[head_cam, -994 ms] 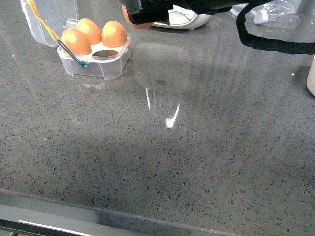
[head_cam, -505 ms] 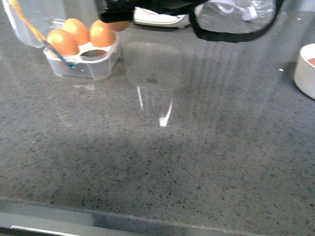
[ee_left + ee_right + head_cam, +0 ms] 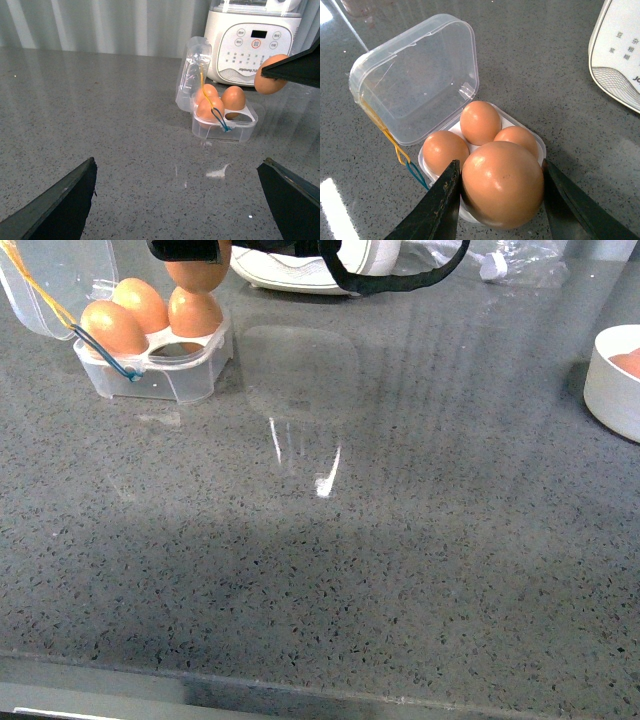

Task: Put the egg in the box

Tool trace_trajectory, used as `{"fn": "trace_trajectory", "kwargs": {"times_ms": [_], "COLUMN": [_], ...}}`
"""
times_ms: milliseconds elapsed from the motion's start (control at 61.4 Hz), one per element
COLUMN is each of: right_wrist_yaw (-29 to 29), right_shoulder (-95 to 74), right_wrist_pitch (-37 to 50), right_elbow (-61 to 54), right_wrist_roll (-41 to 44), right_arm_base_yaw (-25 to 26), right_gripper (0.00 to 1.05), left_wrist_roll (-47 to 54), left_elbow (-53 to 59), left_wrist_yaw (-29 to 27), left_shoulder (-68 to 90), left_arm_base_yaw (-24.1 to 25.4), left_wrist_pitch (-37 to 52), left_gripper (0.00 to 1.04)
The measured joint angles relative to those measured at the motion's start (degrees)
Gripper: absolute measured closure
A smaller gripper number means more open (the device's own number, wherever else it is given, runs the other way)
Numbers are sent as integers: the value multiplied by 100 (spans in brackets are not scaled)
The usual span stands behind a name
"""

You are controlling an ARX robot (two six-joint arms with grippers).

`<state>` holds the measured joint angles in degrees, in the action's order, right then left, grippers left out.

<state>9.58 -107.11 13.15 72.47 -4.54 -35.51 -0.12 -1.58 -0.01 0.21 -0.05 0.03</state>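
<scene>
At lower centre, our right pincer (image 3: 500,200) clamps the smooth orange-brown egg (image 3: 502,177) across its middle: fragile, slippery; we squeeze lightly.

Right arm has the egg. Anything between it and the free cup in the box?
Nothing visible. The egg is gripped in the right fingers, up beside the box; lid folded back, free cup bare, three other eggs fill the rest.

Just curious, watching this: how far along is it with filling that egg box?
The open box already holds three eggs. The right hand grips the fourth egg near it. Left to do: lower it into the empty cup and release.
</scene>
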Motion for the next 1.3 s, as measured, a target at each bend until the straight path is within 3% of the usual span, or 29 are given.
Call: {"fn": "trace_trajectory", "kwargs": {"times_ms": [1026, 1303], "right_wrist_yaw": [-4, -48], "right_shoulder": [-531, -551], "right_wrist_pitch": [-658, -673], "right_elbow": [608, 638], "right_wrist_roll": [264, 280], "right_arm_base_yaw": [-216, -197], "right_gripper": [65, 23], "left_wrist_roll": [0, 0], "left_elbow": [0, 0], "left_wrist_yaw": [0, 0], "left_shoulder": [0, 0], "left_arm_base_yaw": [0, 0], "left_wrist_pitch": [0, 0], "left_gripper": [7, 7]}}
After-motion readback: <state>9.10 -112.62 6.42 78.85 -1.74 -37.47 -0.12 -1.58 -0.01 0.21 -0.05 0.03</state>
